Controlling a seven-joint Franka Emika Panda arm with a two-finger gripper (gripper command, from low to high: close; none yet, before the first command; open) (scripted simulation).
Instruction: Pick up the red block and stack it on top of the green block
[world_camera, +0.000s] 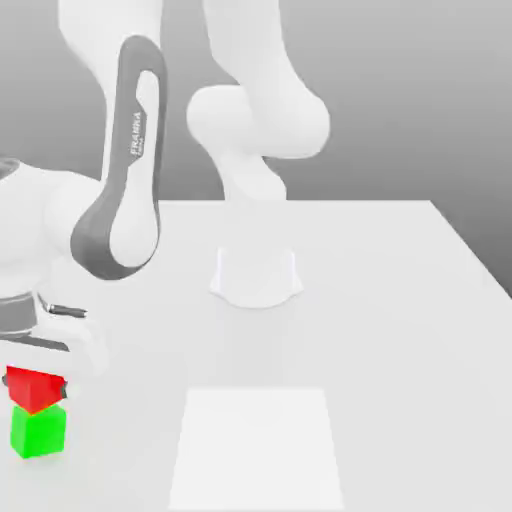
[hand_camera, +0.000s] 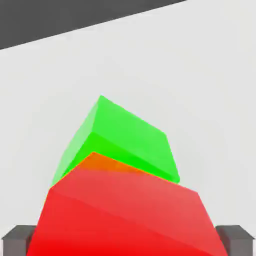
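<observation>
The red block (world_camera: 30, 392) rests on top of the green block (world_camera: 38, 432) near the front edge at the exterior view's left, turned a little relative to it. My gripper (world_camera: 35, 383) hangs straight over the stack, its dark fingertips (world_camera: 65, 384) on either side of the red block. In the hand view the red block (hand_camera: 125, 215) is close below the camera and covers part of the green block (hand_camera: 125, 135). The grey fingertips (hand_camera: 20, 241) press against the red block's sides. The gripper (hand_camera: 127, 242) is closed on the red block.
The white table (world_camera: 400, 330) stretches to the exterior view's right. A faint pale square patch (world_camera: 258, 445) lies on it near the front middle. The arm's base (world_camera: 256, 275) stands at the back middle, and its grey-and-white links (world_camera: 125, 190) reach over the stack.
</observation>
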